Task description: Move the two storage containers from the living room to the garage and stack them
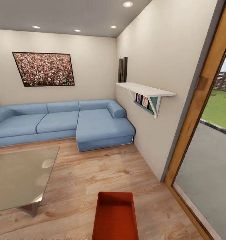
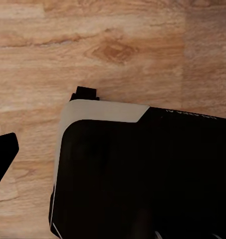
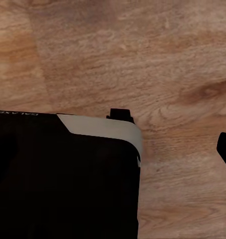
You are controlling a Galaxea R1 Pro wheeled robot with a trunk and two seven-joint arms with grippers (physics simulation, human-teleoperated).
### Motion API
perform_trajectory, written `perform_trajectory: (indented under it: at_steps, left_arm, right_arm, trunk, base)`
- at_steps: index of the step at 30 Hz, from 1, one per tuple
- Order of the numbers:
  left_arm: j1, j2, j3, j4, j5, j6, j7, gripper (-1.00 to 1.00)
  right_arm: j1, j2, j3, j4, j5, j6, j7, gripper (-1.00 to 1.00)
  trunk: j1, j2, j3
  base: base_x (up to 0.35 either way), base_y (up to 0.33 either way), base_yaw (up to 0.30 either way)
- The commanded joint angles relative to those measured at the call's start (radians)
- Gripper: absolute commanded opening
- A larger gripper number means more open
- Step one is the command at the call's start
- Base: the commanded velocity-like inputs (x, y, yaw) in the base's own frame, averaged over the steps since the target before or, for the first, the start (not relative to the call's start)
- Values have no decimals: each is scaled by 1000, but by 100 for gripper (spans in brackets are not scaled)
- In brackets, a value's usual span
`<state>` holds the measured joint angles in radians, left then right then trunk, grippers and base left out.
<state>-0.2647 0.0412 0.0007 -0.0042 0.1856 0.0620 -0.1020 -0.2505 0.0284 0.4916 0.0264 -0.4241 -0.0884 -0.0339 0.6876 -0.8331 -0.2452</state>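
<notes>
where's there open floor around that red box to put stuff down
Bare wood floor lies between the storage container and the blue sofa, and a strip runs between the container and the right wall by the door frame. It is tighter on the container's other side, toward the glass table.

I see a box (image 1: 115, 216) on the floor (image 1: 103, 173) just ahead, a table (image 1: 19, 180) to its left, a sofa (image 1: 59, 123) behind, and a shelf (image 1: 144, 89) on the right wall.
</notes>
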Motion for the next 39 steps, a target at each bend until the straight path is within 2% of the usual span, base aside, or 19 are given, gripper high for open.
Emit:
perform_trajectory:
  at_steps: [1,5,18,28,33,39]
  left_arm:
    - [-1,0,0,0,9,6,-4,100]
    - [-1,0,0,0,9,6,-4,100]
    - [-1,0,-2,0,8,5,-4,100]
    - [-1,0,0,0,9,5,-4,100]
    - [-1,0,0,0,9,5,-4,100]
    - [-1,0,-1,0,9,4,-4,100]
  right_arm:
    - [-1,1,8,3,-8,-5,-1,100]
    - [-1,0,8,2,-8,-5,-1,100]
    - [-1,-1,8,2,-8,-5,-1,100]
    - [-1,-1,8,2,-8,-6,-1,100]
    - [-1,-1,9,2,-8,-7,-1,100]
    - [-1,-1,9,2,-8,-5,-1,100]
  trunk:
    - [0,-1,-1]
    - [0,-1,-1]
    - [0,-1,-1]
    - [0,-1,-1]
    - [0,-1,-1]
    - [0,-1,-1]
  base:
    - [0,0,269]
    - [0,0,169]
    - [52,18,7]
    - [0,0,-191]
    - [6,0,-43]
    - [259,0,-2]
